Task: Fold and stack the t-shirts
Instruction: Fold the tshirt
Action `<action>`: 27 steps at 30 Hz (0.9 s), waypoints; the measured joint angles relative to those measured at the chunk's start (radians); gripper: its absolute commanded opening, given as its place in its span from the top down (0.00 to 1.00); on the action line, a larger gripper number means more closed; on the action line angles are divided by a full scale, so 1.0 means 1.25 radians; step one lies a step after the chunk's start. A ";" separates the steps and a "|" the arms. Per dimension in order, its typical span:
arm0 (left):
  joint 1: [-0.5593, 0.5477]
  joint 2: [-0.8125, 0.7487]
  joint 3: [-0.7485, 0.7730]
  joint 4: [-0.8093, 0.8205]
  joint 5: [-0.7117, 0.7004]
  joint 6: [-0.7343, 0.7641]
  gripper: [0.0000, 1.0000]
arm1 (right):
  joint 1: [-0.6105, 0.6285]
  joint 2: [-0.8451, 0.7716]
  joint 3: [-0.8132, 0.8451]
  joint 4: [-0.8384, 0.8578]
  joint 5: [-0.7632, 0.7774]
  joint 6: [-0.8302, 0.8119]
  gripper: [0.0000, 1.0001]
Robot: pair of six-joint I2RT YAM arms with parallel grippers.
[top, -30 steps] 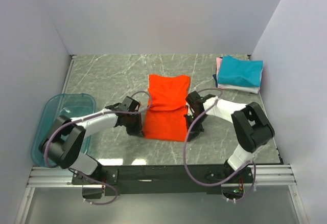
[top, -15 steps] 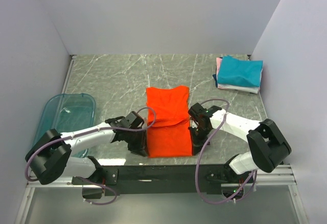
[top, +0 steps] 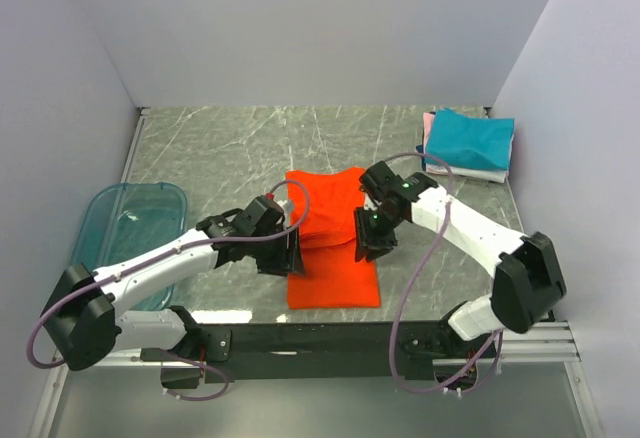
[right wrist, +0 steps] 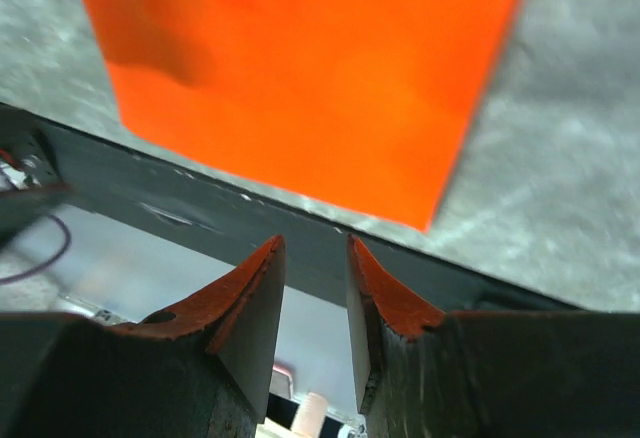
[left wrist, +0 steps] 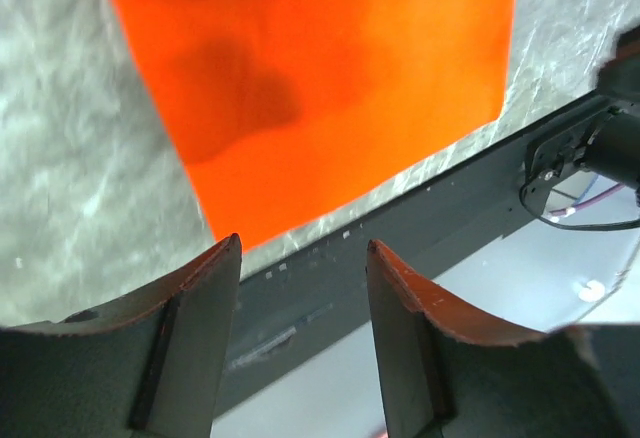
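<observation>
left gripper (top: 290,256) and right gripper (top: 366,246) are both open and empty, flanking the orange shirt (top: 330,233), whose long axis runs away from me; the folded stack (top: 470,141) lies far right, nearer my right arm

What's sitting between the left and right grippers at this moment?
The orange-red t-shirt, folded and lying flat, fills the stretch between the left gripper and the right gripper. Nothing else lies there. The top view shows it best.

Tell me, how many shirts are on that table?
5: an orange-red shirt lying front and centre; a teal shirt, pink shirt, white shirt and navy shirt stacked in the far right corner. More may hide in that stack.
</observation>
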 measured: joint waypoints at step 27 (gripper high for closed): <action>-0.004 0.098 -0.168 0.192 0.121 0.128 0.40 | 0.078 0.435 0.222 0.175 -0.016 0.022 0.65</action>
